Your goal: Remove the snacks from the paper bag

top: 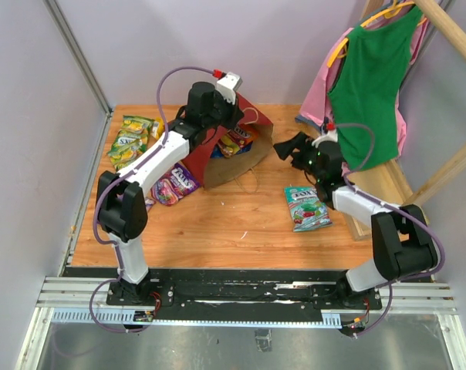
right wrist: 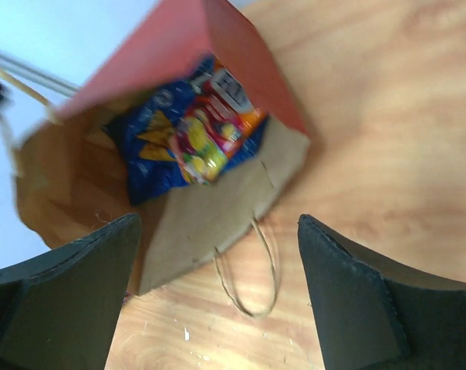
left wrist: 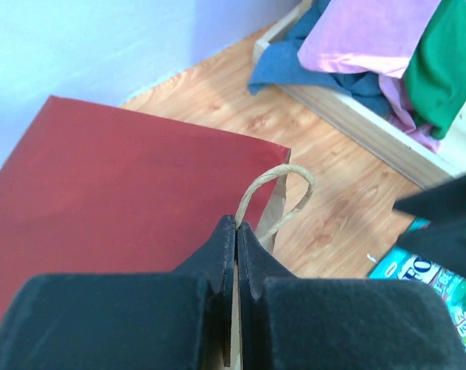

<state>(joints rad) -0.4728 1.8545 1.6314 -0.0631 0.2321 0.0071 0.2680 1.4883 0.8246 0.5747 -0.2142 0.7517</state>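
The red paper bag [top: 252,123] lies on its side at the back of the table, its mouth open toward the right. My left gripper [top: 233,118] is shut on the bag's upper rim; in the left wrist view [left wrist: 237,223] the kraft edge sits between the closed fingers, beside the red side [left wrist: 125,185]. A blue chip bag [right wrist: 190,131] lies inside the mouth [top: 234,142]. My right gripper [top: 282,148] is open and empty just outside the mouth [right wrist: 217,227]. Green-yellow packets [top: 133,139], a purple packet [top: 175,185] and a teal-white packet [top: 306,206] lie on the table.
One beige handle loop [right wrist: 252,277] lies flat on the wood in front of the bag; the other [left wrist: 283,193] stands up by my left fingers. Green and pink garments [top: 368,85] hang on a wooden rack at the right, above a wooden box [top: 387,185].
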